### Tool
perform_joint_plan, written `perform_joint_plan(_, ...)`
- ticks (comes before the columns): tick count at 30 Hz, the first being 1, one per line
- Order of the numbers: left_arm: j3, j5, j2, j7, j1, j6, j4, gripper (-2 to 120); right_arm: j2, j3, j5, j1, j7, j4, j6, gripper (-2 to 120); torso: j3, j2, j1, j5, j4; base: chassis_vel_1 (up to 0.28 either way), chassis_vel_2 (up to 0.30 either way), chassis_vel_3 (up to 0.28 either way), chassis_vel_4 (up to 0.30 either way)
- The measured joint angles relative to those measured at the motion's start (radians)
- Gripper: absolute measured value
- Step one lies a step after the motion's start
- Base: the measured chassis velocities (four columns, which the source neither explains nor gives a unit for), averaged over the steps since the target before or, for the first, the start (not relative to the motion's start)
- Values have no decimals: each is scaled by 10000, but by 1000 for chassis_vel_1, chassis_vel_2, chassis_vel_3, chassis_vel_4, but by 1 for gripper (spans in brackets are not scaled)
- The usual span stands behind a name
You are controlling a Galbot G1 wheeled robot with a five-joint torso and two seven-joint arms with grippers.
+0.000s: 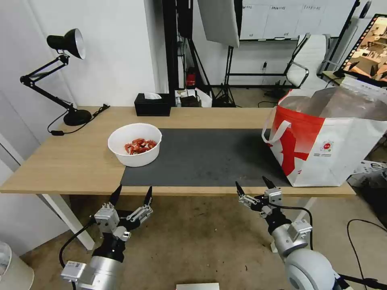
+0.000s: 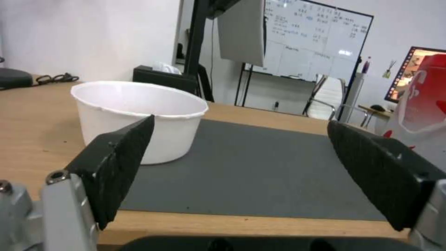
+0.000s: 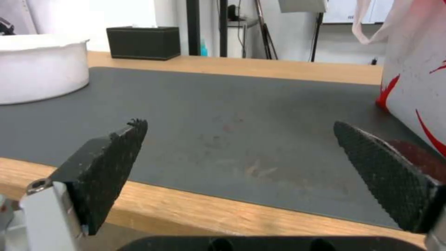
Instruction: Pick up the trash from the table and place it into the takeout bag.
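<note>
Both grippers wait spread wide, just off the table's [image 1: 80, 161] near edge.

The white bowl of red shells [image 1: 134, 144] sits on the dark mat's [image 1: 201, 157] left edge (half on bare wood); the takeout bag [image 1: 326, 141] stands at the right end. Left gripper [image 1: 132, 195] faces the bowl, right gripper [image 1: 253, 186] nears the bag; neither holds anything.

Wood, matt mat, glossy bag

The table [image 1: 72, 161] is light, smooth wood grain; its mat [image 1: 209, 157] is matt dark grey. The white bowl [image 1: 135, 144] looks like smooth plastic. The takeout bag [image 1: 322, 149] is glossy, lined with silver foil. Gripper fingers [image 3: 109, 167] carry rough, knurled black pads.
</note>
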Motion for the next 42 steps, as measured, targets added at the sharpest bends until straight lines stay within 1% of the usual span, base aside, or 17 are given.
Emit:
perform_joint_plan(17,10,3,-6,9,-51,-5,93,100,-7,-129,-28,173,107,-27,-5,100,0,0,0,0,1,0,0,0,0)
perform_joint_plan(20,-53,-145,92,-28,-178,7,101,100,-9,-130,-28,174,109,-28,-5,100,0,0,0,0,1,0,0,0,0)
perform_joint_plan(21,-169,-441,306,-192,-420,145,102,100,-10,-130,-29,176,110,-28,-5,100,0,0,0,0,1,0,0,0,0)
perform_joint_plan(23,-265,-664,448,-347,-610,274,102,100,-11,-131,-28,176,110,-28,-5,100,0,0,-1,-1,1,0,0,0,0)
perform_joint_plan(24,-425,-1035,701,-623,-922,491,99,100,-11,-130,-29,176,110,-28,-5,100,0,0,-1,-1,1,0,0,0,0)
perform_joint_plan(25,-634,-1791,1192,-1116,-1502,874,101,100,-11,-131,-29,176,112,-28,-6,100,0,0,0,-2,0,0,0,0,0)
perform_joint_plan(26,-634,-1791,1192,-1116,-1502,874,101,100,-11,-131,-29,176,112,-28,-6,100,0,0,0,-2,0,0,0,0,0)
perform_joint_plan(29,-943,-3726,2567,-2155,-2744,1711,401,100,-13,-131,-29,177,110,-28,-7,100,1,0,0,-4,0,0,0,0,0)
perform_joint_plan(30,-943,-3726,2567,-2155,-2744,1711,401,100,-13,-131,-29,177,110,-28,-7,100,1,0,0,-4,0,0,0,0,0)
perform_joint_plan(31,-982,-4245,2933,-2394,-3035,1935,527,100,-12,-130,-28,177,113,-28,-8,100,1,0,0,-2,0,0,0,0,0)
perform_joint_plan(32,-1012,-5415,3598,-2864,-3648,2412,830,100,-12,-130,-28,177,112,-29,-9,100,1,0,0,-3,0,0,0,0,0)
perform_joint_plan(34,-952,-7011,4293,-3331,-4477,3008,1316,100,-12,-129,-27,178,112,-29,-11,100,1,0,0,-2,-1,0,0,0,0)
perform_joint_plan(35,-952,-7011,4293,-3331,-4477,3008,1316,100,-12,-129,-27,178,112,-29,-11,100,1,0,0,-2,-1,0,0,0,0)
perform_joint_plan(36,-883,-7590,4521,-3506,-4850,3252,1545,100,-13,-130,-26,178,111,-28,-12,100,2,0,0,-2,0,0,0,0,0)
perform_joint_plan(38,-581,-9116,5104,-3928,-6106,3943,2379,100,-12,-128,-26,177,112,-28,-13,100,2,0,1,-3,-1,0,0,0,0)
perform_joint_plan(39,-581,-9116,5104,-3928,-6106,3943,2379,100,-12,-128,-26,177,112,-28,-13,100,2,0,1,-3,-1,0,0,0,0)
perform_joint_plan(42,-199,-10471,5527,-4265,-7351,4911,3320,100,-12,-129,-23,177,111,-27,-13,100,2,0,2,0,-2,0,0,0,0)
